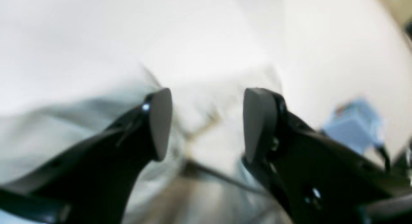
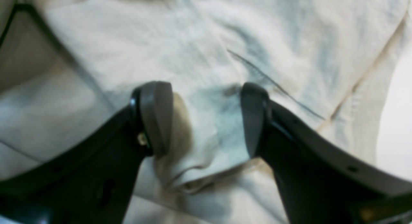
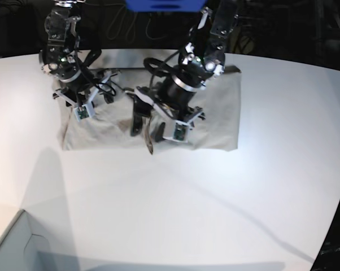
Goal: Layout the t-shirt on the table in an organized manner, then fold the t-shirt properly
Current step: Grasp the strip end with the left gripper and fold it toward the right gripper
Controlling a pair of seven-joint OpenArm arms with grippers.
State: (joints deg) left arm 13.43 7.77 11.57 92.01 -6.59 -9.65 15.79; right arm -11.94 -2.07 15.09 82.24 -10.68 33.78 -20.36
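The t-shirt (image 3: 218, 113) lies as a wide light beige rectangle on the far part of the white table (image 3: 187, 197). My left gripper (image 3: 143, 134) hangs over the shirt's near edge, left of its middle. In the left wrist view, which is blurred, the left gripper (image 1: 206, 121) is open with nothing between its dark pads (image 1: 160, 121). My right gripper (image 2: 206, 117) is low over the shirt's left end, jaws wide apart. Wrinkled cloth (image 2: 206, 40) and a small raised fold (image 2: 190, 172) lie under it; it grips nothing.
A blue object (image 3: 164, 4) sits at the back edge between the two arms, and part of my right gripper shows blurred as a blue shape (image 1: 354, 124) in the left wrist view. A pale box corner (image 3: 12, 243) stands at the near left. Bare tabletop (image 1: 338, 56) lies beside the shirt.
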